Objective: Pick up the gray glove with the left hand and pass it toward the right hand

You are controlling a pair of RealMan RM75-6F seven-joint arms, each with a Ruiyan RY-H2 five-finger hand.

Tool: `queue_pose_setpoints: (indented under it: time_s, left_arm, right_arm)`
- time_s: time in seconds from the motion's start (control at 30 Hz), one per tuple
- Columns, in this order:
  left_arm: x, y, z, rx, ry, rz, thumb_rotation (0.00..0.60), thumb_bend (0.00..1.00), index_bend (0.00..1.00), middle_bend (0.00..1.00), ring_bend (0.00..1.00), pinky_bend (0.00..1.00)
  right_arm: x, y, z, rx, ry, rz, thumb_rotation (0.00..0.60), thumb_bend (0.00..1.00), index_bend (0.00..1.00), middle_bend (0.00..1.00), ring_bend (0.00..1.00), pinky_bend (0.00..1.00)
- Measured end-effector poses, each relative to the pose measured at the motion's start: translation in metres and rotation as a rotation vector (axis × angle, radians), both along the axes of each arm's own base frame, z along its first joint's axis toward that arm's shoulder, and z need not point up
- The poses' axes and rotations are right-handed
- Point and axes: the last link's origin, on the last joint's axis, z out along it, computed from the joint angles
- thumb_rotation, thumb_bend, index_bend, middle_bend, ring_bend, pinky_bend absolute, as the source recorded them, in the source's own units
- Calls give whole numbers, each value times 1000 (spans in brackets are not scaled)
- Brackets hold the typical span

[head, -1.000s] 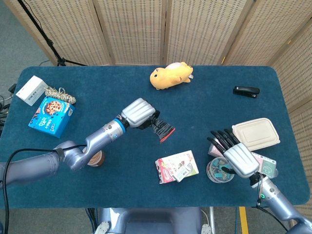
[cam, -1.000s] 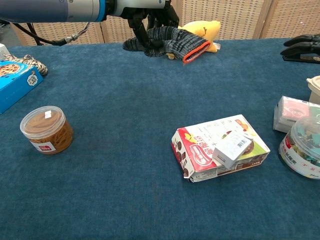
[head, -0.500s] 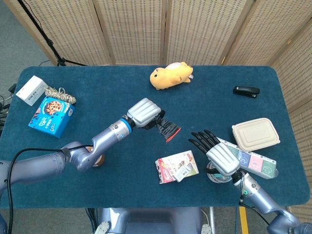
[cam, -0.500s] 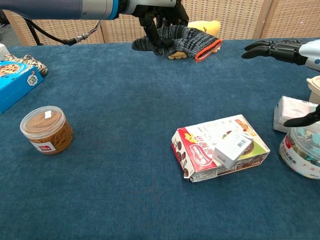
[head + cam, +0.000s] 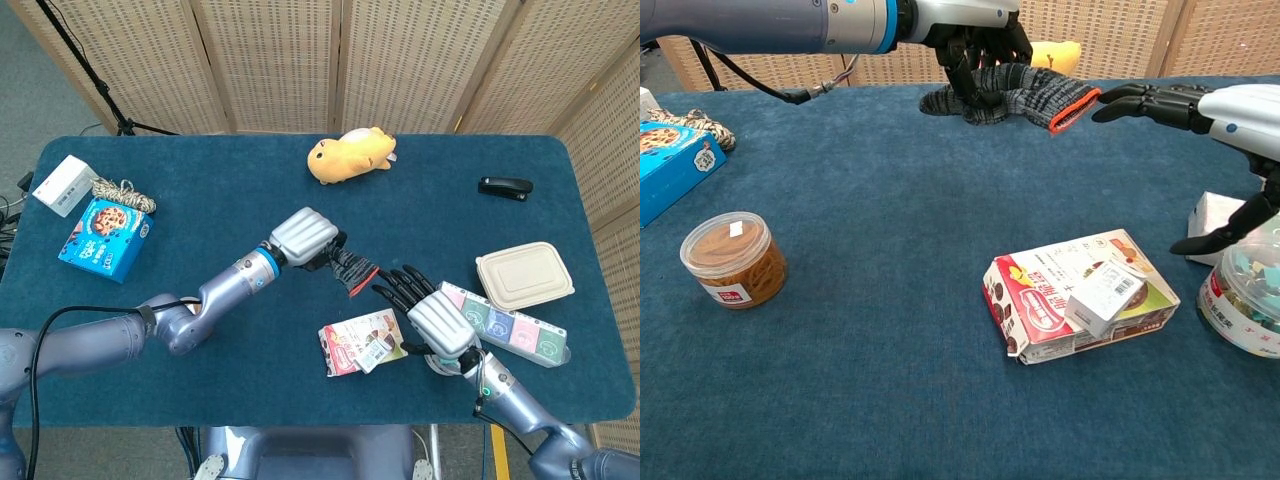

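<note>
Above the blue table (image 5: 200, 190), seen from the head camera, the left hand (image 5: 305, 238) grips the gray glove (image 5: 352, 270) and holds it off the cloth, its orange-edged cuff pointing toward the right hand (image 5: 428, 312). The right hand, fingers spread and holding nothing, reaches toward the glove, its dark fingertips (image 5: 385, 291) just beside the cuff. Below the glove lies a red-and-white snack box (image 5: 362, 341). Beyond the glove, at the table's far side, rests a yellow plush toy (image 5: 350, 155). Far to the glove's left sit a blue cookie box (image 5: 104, 237), a coil of rope (image 5: 122, 192) and a white box (image 5: 64, 184); well to its right, a beige lidded container (image 5: 524, 275) and a black stapler (image 5: 505, 187).

From the chest camera, the left hand (image 5: 975, 45) clasps the glove (image 5: 1025, 92) from above, the glove hanging level in the air over the table (image 5: 870, 330). The right hand's (image 5: 1230, 110) extended fingers (image 5: 1140, 103) stop just short of the cuff, apart from it. Nearer the camera than the glove lies the snack box (image 5: 1080, 295); well to the glove's left stands a clear jar with brown contents (image 5: 733, 260).
</note>
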Motion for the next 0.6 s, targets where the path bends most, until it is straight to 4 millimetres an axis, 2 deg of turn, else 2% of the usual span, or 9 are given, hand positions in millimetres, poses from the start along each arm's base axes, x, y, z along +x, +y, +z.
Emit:
queue_pose_setpoints:
  time_s: [0.6]
  left_arm:
    - [9, -4, -9, -26, -28, 44, 600, 454, 768, 620, 500, 447]
  right_arm:
    - [9, 3, -14, -5, -36, 16, 600, 0, 93, 0, 0, 0]
